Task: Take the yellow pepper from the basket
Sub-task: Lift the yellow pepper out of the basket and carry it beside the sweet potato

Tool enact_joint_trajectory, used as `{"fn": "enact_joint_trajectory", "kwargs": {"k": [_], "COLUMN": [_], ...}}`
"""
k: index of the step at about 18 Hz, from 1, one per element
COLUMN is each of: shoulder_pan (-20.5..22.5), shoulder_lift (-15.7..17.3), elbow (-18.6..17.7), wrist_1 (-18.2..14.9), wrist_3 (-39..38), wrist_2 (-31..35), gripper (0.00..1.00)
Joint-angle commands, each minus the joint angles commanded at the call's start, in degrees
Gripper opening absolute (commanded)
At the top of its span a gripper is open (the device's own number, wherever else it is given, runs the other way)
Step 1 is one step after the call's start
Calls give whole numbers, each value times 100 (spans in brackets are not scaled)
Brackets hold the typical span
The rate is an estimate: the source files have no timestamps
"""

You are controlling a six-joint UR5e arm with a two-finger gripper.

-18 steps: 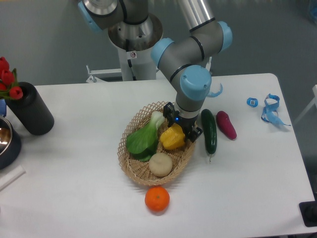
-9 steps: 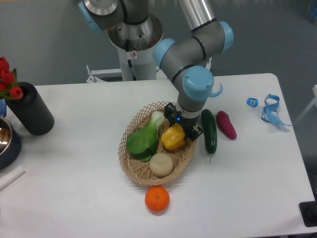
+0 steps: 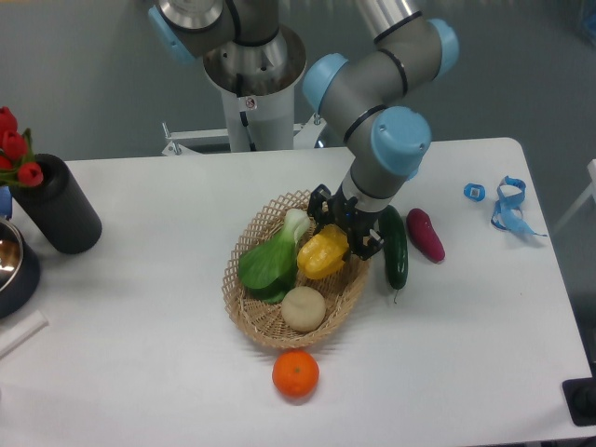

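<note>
The yellow pepper (image 3: 322,253) is glossy and lobed, held at the right side of the tan wicker basket (image 3: 253,317). My gripper (image 3: 341,233) reaches down from the upper right and is shut on the pepper's upper end. The pepper looks tilted and slightly raised over the basket's inside. Beside it in the basket lie a green leafy vegetable (image 3: 268,261) and a pale round vegetable (image 3: 303,308).
An orange (image 3: 295,373) sits on the table in front of the basket. A dark green cucumber (image 3: 395,246) and a purple eggplant (image 3: 425,233) lie right of the basket. A black cylinder (image 3: 56,205) with red flowers stands at the left. Blue straps (image 3: 507,205) lie far right.
The arm's wrist has swung up and to the right, and the pepper has tilted and risen slightly in the gripper's hold. Everything else stays put.
</note>
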Motion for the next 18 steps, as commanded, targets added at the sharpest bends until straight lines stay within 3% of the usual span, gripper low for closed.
{"fn": "enact_joint_trajectory", "kwargs": {"k": [3,7,13,18], "shoulder_pan": [114,413,774,818], "shoulder_lift": [-105,-307,-931,-1134], "elbow": [299,396,1502,1873], "wrist_1": [9,219,334,343], "wrist_3": [-141,16,289,333], "wrist_2": [-27,9,35,615], "gripper": [37,37,32,28]}}
